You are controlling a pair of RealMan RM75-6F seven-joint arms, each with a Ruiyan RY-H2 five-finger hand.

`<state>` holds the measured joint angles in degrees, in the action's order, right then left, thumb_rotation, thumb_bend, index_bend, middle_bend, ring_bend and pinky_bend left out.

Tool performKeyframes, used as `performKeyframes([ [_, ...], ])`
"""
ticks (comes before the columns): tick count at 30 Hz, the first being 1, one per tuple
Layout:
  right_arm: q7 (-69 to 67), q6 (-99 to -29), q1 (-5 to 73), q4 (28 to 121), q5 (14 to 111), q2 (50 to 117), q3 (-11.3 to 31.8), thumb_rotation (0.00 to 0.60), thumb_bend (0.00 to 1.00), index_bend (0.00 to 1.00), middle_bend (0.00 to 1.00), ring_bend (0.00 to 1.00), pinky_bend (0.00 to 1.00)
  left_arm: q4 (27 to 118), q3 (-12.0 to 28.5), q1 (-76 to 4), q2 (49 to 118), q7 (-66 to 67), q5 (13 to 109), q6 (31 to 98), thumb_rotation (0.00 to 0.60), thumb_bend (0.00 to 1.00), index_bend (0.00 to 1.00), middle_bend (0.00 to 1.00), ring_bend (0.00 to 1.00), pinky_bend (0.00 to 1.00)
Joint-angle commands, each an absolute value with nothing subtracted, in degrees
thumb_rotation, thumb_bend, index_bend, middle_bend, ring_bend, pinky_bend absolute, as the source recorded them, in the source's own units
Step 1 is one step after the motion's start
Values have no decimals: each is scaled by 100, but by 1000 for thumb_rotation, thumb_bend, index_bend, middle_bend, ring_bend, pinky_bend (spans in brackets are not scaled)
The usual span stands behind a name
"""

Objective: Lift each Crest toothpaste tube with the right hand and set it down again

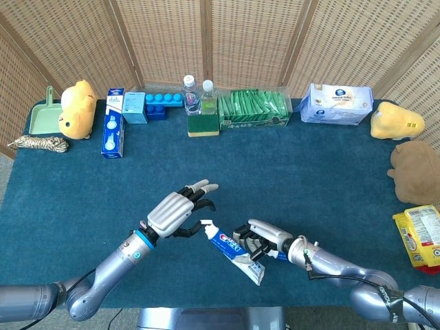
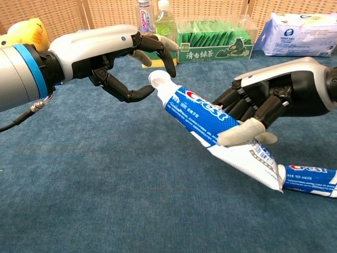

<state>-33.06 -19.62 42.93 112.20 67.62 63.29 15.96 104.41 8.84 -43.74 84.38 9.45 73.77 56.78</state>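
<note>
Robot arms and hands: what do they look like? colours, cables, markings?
Both arms are silver-grey metal tubes. The left arm has a bright blue ring at the wrist and a thin black cable beside it. Each hand, left hand and right hand, has a pale grey shell on the back, black jointed fingers and cream fingertips. No logos or text are readable.
</note>
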Motion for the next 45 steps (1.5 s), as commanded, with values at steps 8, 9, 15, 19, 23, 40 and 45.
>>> performKeyframes([
  [8,-2830,-2231,4479,11232,6463,6381,1336,600,463,899,760,747,790,10464,893,-4385,8445,952,7361,5683,600,436,316,99,0,156],
  [9,-2773,-2257,4505,11236,6420,6385,1308,600,463,899,760,748,790,10466,895,-4385,8445,952,7359,5685,600,435,312,98,0,156],
  [15,-2454,-2393,4677,11257,6143,6405,1164,600,466,899,760,747,790,10478,899,-4388,8433,949,7334,5682,600,426,308,93,0,156],
  [19,-2205,-2501,4794,11248,5951,6419,1044,600,467,898,760,747,790,10478,896,-4379,8412,944,7321,5689,600,426,306,92,0,156],
  [23,-1933,-2622,4920,11222,5750,6453,913,600,467,898,760,747,790,10469,894,-4378,8393,931,7309,5681,600,426,304,89,0,156],
  [40,-779,-3303,5479,11337,4676,6622,426,600,468,899,760,747,790,10422,880,-4363,8357,863,7276,5663,600,419,289,78,0,156],
  [45,-652,-3510,5515,11196,4459,6605,413,600,466,898,760,747,790,10576,947,-4220,8129,755,7358,5921,600,417,251,69,0,155],
])
